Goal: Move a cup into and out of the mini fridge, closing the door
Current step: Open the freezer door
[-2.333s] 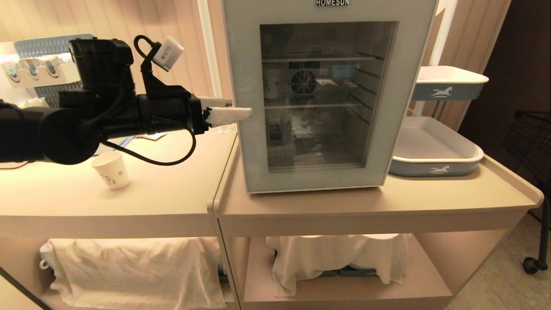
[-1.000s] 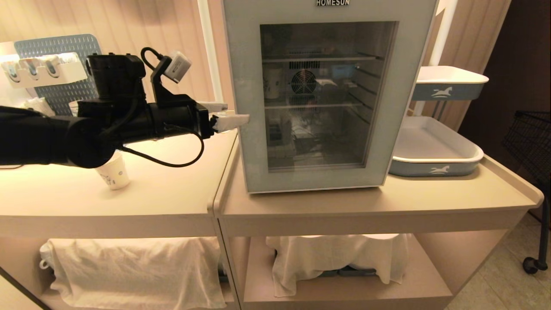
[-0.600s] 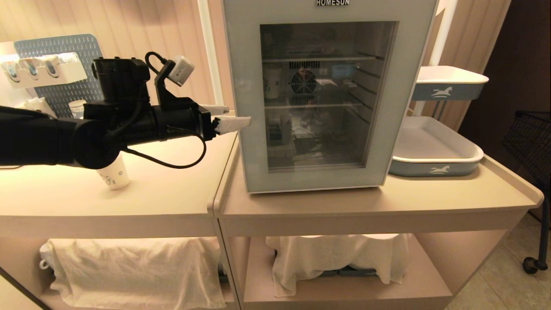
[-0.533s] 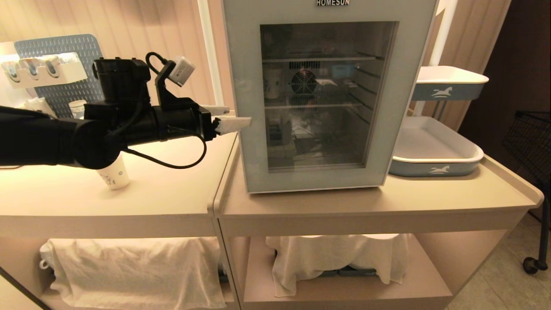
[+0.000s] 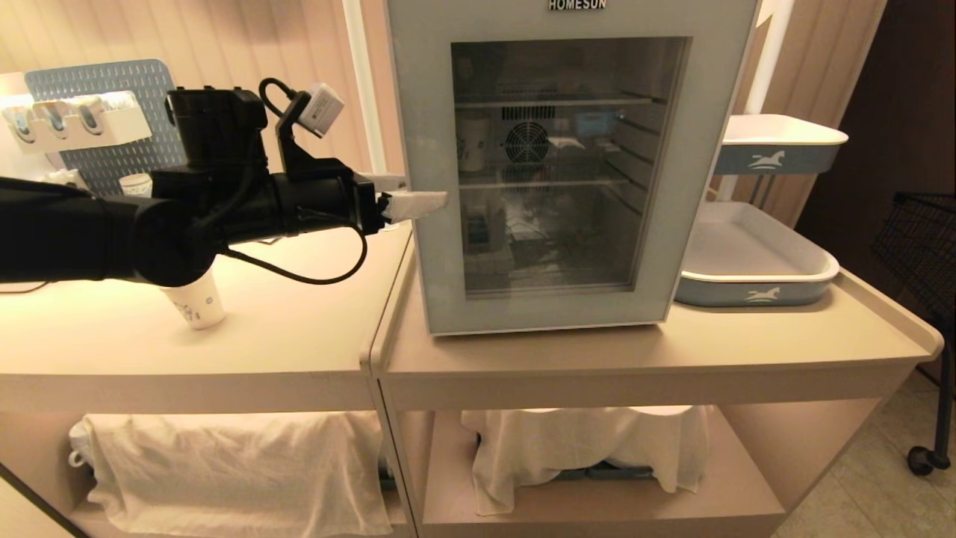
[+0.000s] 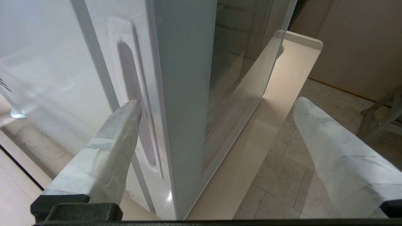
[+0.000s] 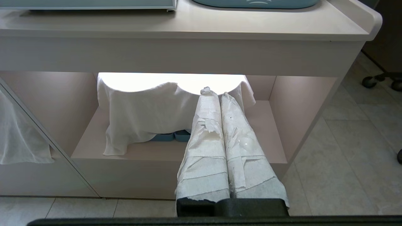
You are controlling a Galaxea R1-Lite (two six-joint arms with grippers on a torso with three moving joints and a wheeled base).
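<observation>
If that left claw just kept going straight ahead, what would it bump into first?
Probably the door of the mini fridge: the open left gripper straddles its edge, one finger already at the side handle recess.

The word "HOMESUN" is printed in white capitals on a dark strip at the top of the mini fridge [image 5: 567,172], above the door [image 5: 553,314]. No other lettering can be read; white horse figures, with no words, are shown on the blue sides of the two trays [image 5: 754,288] beside the fridge. A small blue print is seen on the paper cup [image 5: 196,305] on the counter [image 5: 224,351], possibly a pattern rather than text, since it is too small to be made out.
</observation>
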